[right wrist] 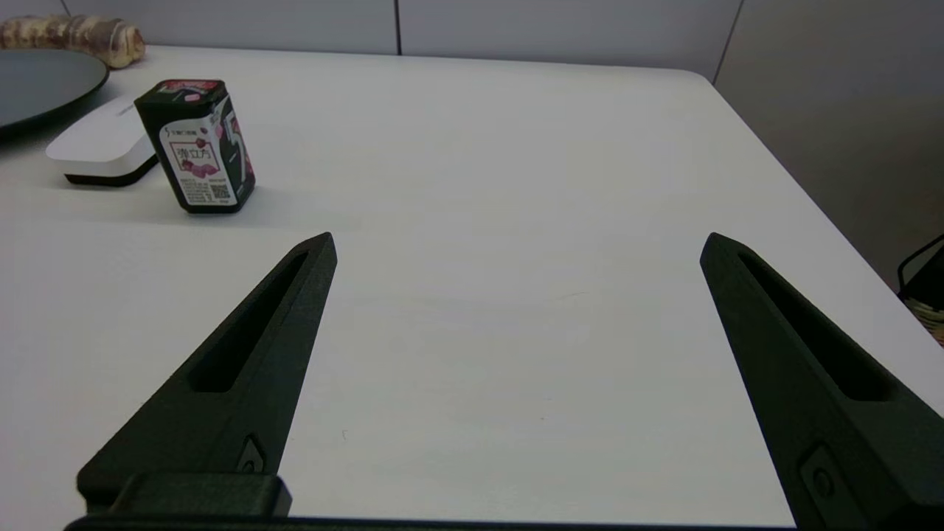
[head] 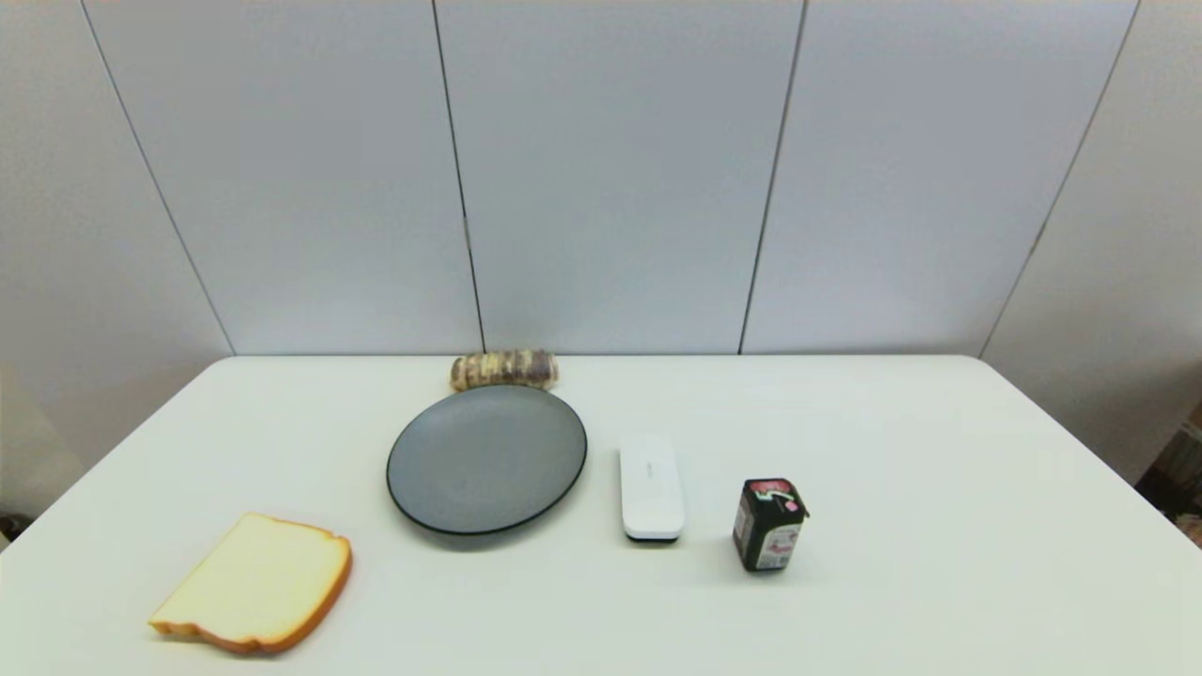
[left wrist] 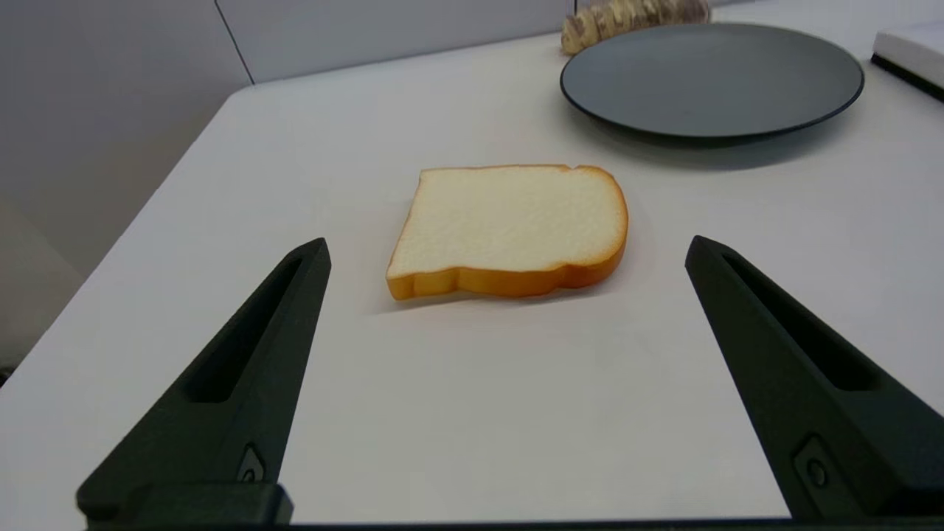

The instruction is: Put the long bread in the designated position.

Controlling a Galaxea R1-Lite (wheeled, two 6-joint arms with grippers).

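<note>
The long bread [head: 504,369] is a small ridged loaf with dark-brown and tan bands. It lies crosswise at the table's far edge, just behind the dark-grey plate [head: 486,459]. The left wrist view shows the loaf [left wrist: 634,21] beyond the plate [left wrist: 712,80], and the right wrist view shows one end of it [right wrist: 74,35]. My left gripper [left wrist: 507,251] hangs open over the near left of the table, empty, facing the toast slice. My right gripper [right wrist: 518,247] is open and empty over the near right side. Neither arm appears in the head view. The designated position has no marking that I can see.
A pale toast slice [head: 255,583] with orange crust lies near the front left. A white remote [head: 650,486] lies right of the plate. A small dark carton [head: 769,524] stands right of the remote. The table's right edge [right wrist: 796,192] drops off beside my right gripper.
</note>
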